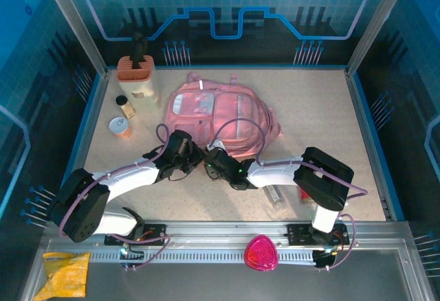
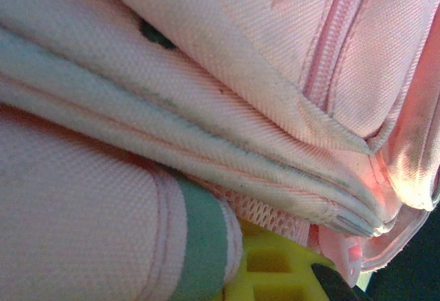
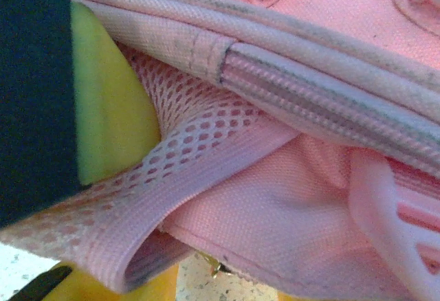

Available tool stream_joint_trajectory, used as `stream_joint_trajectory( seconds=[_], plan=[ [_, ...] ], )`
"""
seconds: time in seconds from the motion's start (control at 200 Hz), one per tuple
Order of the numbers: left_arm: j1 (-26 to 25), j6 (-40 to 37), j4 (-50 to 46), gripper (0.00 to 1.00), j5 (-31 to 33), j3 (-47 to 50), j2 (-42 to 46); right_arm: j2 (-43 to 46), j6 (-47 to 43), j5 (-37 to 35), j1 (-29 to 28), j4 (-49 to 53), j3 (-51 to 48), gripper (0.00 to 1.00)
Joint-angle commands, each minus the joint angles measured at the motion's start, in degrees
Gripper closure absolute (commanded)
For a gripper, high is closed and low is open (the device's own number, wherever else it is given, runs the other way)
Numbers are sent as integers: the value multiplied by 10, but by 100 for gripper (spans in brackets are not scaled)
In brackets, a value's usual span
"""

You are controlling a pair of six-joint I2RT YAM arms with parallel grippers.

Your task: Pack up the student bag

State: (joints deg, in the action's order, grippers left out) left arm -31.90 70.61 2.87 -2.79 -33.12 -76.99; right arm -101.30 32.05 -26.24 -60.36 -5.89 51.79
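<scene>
Student bag: lying flat mid-worktop, right in front of both your arms.
Left end effector: closed, nose jammed into the bag's near edge; can't tell if it's pinching any fabric.
Right end effector: pink mesh sits between its yellow fingers; clamped or not, can't tell.

One bench is in view, and on it are one pink student bag, one cream tub with an orange top, one small dark-capped bottle and one round tin. There are also one magenta rounded object and one yellow packet. The robot arms number two, the left arm and the right arm, and by the right arm are one clear item and one red item, both too hidden to name.
</scene>
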Motion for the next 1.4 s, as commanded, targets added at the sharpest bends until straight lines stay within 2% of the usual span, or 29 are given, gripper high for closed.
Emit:
stream_joint_trajectory(
  seconds=[0.0,0.15,0.305,0.41,0.51,0.71,0.976,1.141,1.306,1.396],
  plan=[
    [-18,-3,29,100,-49,-24,5,-12,-3,-63,-6,-37,20,63],
    [-19,-4,29,100,-48,-26,5,-25,0,-72,-6,-35,30,70],
    [-19,-8,21,100,-42,-26,8,-12,-5,-76,-12,-56,14,83],
    [-19,-10,20,100,-39,-24,9,-4,23,-91,-12,-11,19,94],
    [-18,-16,10,100,-30,-27,11,8,44,-99,-12,16,13,100],
    [-4,-34,-10,100,-24,-26,22,50,85,-121,-12,66,-22,100],
    [45,-61,-37,100,-36,-15,46,132,120,-131,7,124,-94,100],
    [71,-79,-56,100,-42,-14,55,195,120,-121,48,161,-131,100],
    [93,-112,-72,100,-38,-24,45,262,91,-60,115,181,-162,100],
    [106,-122,-69,100,-49,-35,25,282,80,-50,135,212,-165,100]
  ],
)
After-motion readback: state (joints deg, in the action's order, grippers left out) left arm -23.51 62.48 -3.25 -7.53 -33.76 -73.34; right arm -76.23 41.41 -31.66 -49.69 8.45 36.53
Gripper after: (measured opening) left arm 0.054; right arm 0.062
